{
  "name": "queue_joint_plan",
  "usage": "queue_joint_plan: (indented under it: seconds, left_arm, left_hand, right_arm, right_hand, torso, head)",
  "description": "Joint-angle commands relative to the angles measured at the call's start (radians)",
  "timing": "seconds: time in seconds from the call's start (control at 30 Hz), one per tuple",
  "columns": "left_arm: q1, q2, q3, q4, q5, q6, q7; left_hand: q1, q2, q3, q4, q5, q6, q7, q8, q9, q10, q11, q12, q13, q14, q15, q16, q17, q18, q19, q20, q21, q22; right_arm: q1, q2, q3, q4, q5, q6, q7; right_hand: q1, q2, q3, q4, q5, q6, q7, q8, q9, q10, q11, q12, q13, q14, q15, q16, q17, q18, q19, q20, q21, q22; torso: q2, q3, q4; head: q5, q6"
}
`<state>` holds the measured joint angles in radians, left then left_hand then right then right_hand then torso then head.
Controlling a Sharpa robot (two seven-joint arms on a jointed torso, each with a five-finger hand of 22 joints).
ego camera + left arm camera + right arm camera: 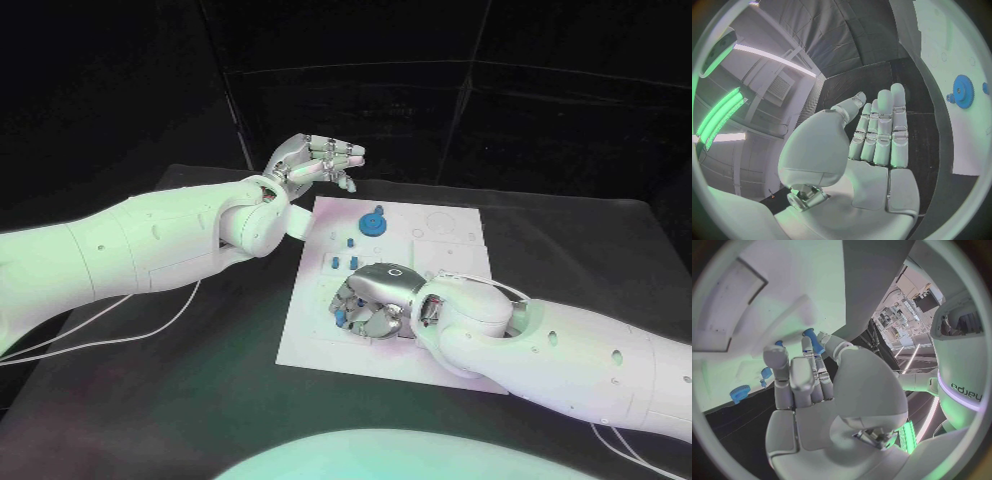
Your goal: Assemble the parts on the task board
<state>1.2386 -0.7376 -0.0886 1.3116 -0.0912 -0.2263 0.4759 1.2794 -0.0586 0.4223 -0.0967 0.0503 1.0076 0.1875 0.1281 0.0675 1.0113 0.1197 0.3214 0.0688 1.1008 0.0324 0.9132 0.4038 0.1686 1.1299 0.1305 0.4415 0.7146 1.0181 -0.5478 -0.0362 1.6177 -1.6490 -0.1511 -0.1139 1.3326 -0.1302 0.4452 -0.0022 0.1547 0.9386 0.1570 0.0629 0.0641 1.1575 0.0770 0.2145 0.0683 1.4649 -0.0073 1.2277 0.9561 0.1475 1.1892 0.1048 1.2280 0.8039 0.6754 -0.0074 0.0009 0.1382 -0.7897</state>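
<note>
Now small blue parts (346,240) stand in the task board (447,225).

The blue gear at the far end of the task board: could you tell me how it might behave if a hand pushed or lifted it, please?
The blue gear looks like a small stiff plastic disc, so probably light and rigid. Its toothed rim should give fingers some purchase. It appears to sit on the white task board, maybe on a peg, so a sideways push might turn it rather than slide it; off the board on edge, it could roll.
</note>
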Motion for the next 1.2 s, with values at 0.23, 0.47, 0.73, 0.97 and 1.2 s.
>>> queue_joint_plan:
  seconds: [0.23,0.47,0.73,0.97,1.2]
  left_arm:
    - [0.002,0.000,0.001,0.000,0.001,0.013,0.008]
    - [0.002,-0.001,0.001,0.000,0.001,0.013,0.007]
    - [0.002,-0.004,0.001,-0.001,0.001,0.014,0.005]
    - [0.002,-0.005,0.000,-0.004,0.001,0.013,0.005]
    - [0.002,-0.009,0.000,-0.003,0.001,0.013,0.004]
  left_hand:
    - [-0.006,0.003,-0.006,-0.001,0.003,-0.004,-0.001,-0.003,0.000,-0.007,0.001,0.006,0.001,-0.004,0.006,-0.003,-0.001,0.013,-0.002,0.006,-0.004,-0.001]
    - [-0.006,0.003,-0.006,-0.001,0.003,-0.004,-0.001,-0.003,0.000,-0.007,0.001,0.006,0.001,-0.004,0.006,-0.003,-0.001,0.013,-0.002,0.006,-0.004,-0.001]
    - [-0.006,0.003,-0.006,-0.001,0.003,-0.004,-0.001,-0.003,0.000,-0.007,0.001,0.006,0.001,-0.004,0.006,-0.003,-0.001,0.013,-0.002,0.006,-0.004,-0.001]
    - [-0.006,0.003,-0.006,-0.001,0.003,-0.004,-0.001,-0.003,0.000,-0.007,0.001,0.006,0.001,-0.004,0.006,-0.003,-0.001,0.013,-0.002,0.006,-0.004,-0.001]
    - [-0.006,0.003,-0.006,-0.001,0.003,-0.004,-0.001,-0.003,0.000,-0.007,0.001,0.006,0.001,-0.004,0.006,-0.003,-0.001,0.013,-0.002,0.006,-0.004,-0.001]
  right_arm:
    - [0.001,-0.004,0.000,0.003,0.013,-0.034,0.010]
    - [0.001,-0.027,0.000,0.014,0.009,-0.061,0.001]
    - [0.002,-0.099,0.000,0.078,0.049,-0.136,0.030]
    - [0.017,-0.177,0.001,0.124,0.276,-0.216,0.113]
    - [0.038,-0.285,0.001,0.154,0.593,-0.240,0.137]
  right_hand:
    - [-0.008,0.000,-0.010,0.000,-0.002,-0.021,0.001,-0.002,0.000,-0.006,0.005,-0.007,0.000,0.002,0.005,-0.007,-0.002,-0.002,-0.014,0.000,-0.010,-0.015]
    - [-0.011,-0.008,-0.025,0.000,0.001,-0.073,0.000,-0.003,-0.001,-0.008,-0.001,-0.010,0.002,-0.003,0.002,-0.014,-0.014,0.002,-0.030,-0.002,-0.024,-0.039]
    - [-0.018,-0.014,-0.087,0.012,0.018,-0.333,-0.038,-0.009,-0.008,0.003,-0.023,0.025,0.015,-0.007,-0.016,-0.022,-0.028,0.004,-0.038,-0.018,-0.039,-0.058]
    - [0.028,0.006,-0.097,-0.006,0.041,-0.116,-0.010,0.062,0.025,0.085,-0.018,0.106,0.053,0.003,-0.015,-0.004,0.003,0.000,-0.025,-0.020,-0.033,-0.043]
    - [-0.032,-0.001,-0.154,0.031,0.029,-0.012,-0.007,0.107,0.037,0.105,-0.018,0.208,0.118,0.009,-0.012,0.007,0.017,-0.004,-0.005,-0.016,-0.020,-0.020]
  torso:
    - [-0.001,0.0001,-0.0006]
    - [-0.001,0.0006,-0.0012]
    - [-0.003,0.0010,-0.0025]
    - [-0.003,-0.0007,-0.0023]
    - [-0.001,0.0018,-0.0041]
  head:
    - [-0.002,0.000]
    - [-0.002,0.002]
    - [-0.002,0.003]
    - [-0.011,0.010]
    - [-0.049,0.023]
